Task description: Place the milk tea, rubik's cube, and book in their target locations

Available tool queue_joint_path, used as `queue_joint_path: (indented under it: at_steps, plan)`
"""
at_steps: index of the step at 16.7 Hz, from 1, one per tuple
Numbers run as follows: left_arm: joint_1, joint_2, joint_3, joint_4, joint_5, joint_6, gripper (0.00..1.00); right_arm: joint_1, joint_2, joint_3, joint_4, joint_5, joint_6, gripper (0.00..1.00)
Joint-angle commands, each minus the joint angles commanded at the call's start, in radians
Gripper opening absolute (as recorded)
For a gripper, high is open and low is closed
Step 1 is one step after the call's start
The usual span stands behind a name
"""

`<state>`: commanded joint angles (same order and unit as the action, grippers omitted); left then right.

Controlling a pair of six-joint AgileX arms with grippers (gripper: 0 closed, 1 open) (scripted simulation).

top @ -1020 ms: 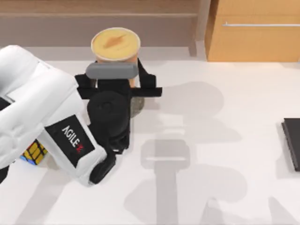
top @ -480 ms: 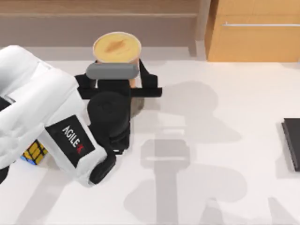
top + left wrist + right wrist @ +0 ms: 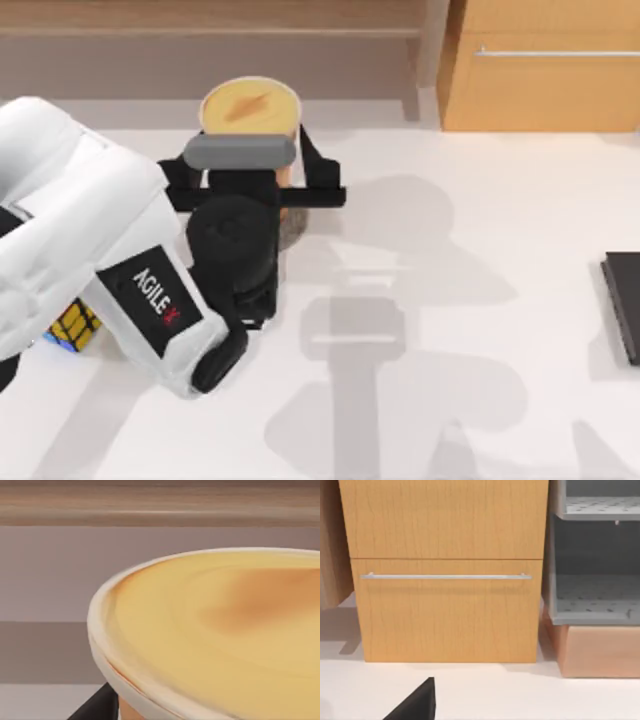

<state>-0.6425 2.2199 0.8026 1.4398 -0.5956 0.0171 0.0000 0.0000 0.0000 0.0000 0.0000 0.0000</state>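
The milk tea, a tan cup with a pale rim, stands upright at the back left of the table, and its flat top looms large in the left wrist view. My left gripper is shut on the cup's sides, one dark finger showing beside it. A sliver of the round grey coaster peeks out under the gripper, below the cup. The rubik's cube lies at the left edge, half hidden by my left arm. The book, a flat black slab, sits at the right edge.
A wooden drawer cabinet with a metal handle stands at the back right, next to a grey shelf unit. A low wooden ledge runs along the back behind the cup. Arm shadows fall across the white table.
The cup's top has grown slightly smaller in the top view and shifted a little nearer, so the cup has sunk with my left gripper towards the coaster.
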Motion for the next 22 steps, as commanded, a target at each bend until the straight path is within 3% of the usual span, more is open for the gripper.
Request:
queue_joint_path:
  at_steps: [12, 22]
  plan:
    - [-0.048, -0.036, -0.102, 0.064, -0.051, 0.001, 1.0, 0.0, 0.0, 0.0, 0.0, 0.0, 0.0, 1.0]
    - [-0.086, -0.282, -0.168, -0.114, -0.093, 0.005, 1.0, 0.0, 0.0, 0.0, 0.0, 0.0, 0.0, 1.0]
